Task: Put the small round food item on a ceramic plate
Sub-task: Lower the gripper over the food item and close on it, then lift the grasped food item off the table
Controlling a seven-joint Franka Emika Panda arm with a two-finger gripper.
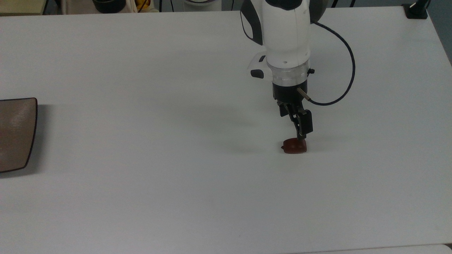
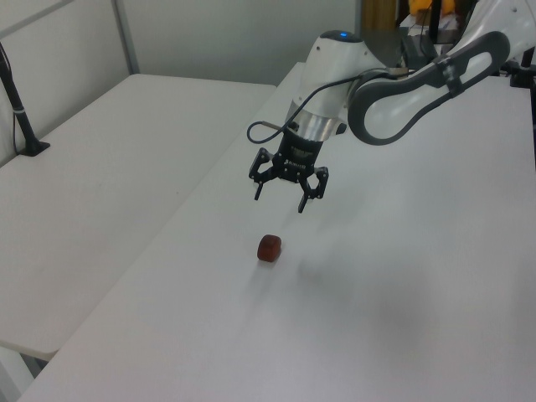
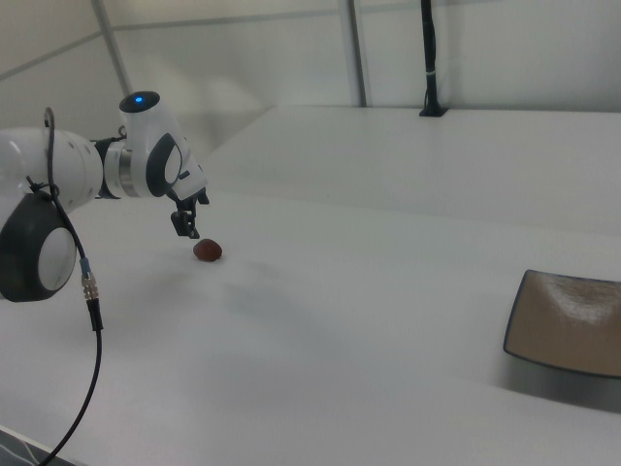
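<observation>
Food item (image 1: 295,146) lies lengthwise across the top view – stem nub leftward – jaws apart above it.

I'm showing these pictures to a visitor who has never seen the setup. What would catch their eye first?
First, the white robot arm's black two-finger gripper, open and hanging just above the small dark reddish-brown glossy food lump on the white table. Next, the brown-taupe squarish ceramic plate with a thin dark rim, far away at the top view's left edge.
</observation>
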